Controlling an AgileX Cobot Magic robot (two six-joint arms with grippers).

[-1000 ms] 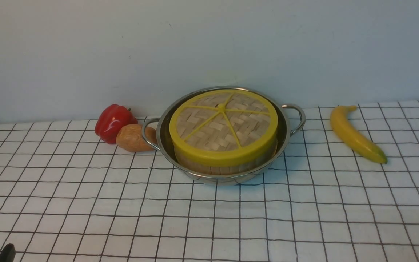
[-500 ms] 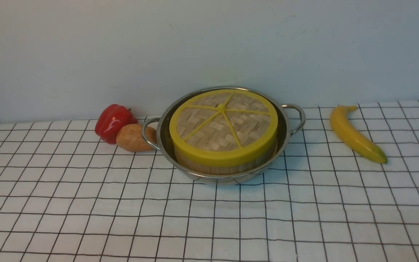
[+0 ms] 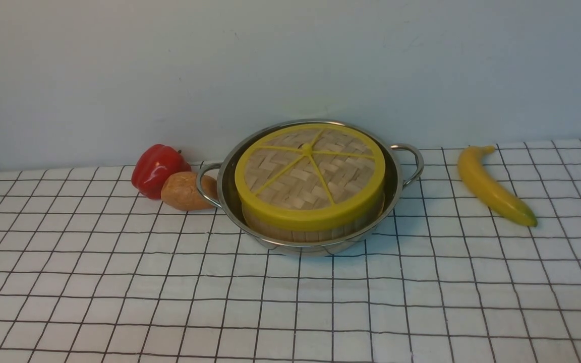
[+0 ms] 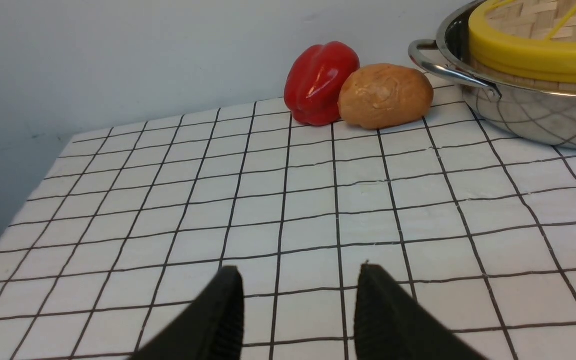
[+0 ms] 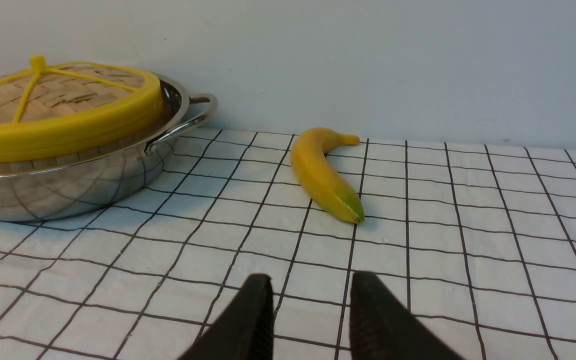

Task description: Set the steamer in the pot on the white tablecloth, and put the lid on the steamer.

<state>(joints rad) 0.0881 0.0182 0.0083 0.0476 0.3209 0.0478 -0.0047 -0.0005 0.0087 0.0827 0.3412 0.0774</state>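
Both tools empty, parted | left tool (image 4: 298, 280), right tool (image 5: 310, 287): wrist views only

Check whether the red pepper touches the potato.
Touching: in the left wrist view the pepper and potato press side by side with no gap.

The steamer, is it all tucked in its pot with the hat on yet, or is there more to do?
It looks finished. The steamer sits inside the pot on the white tablecloth, and the lid lies flat on top. Nothing is in hand: the left hand and right hand are both open, empty and away from the pot. Nothing seems left.
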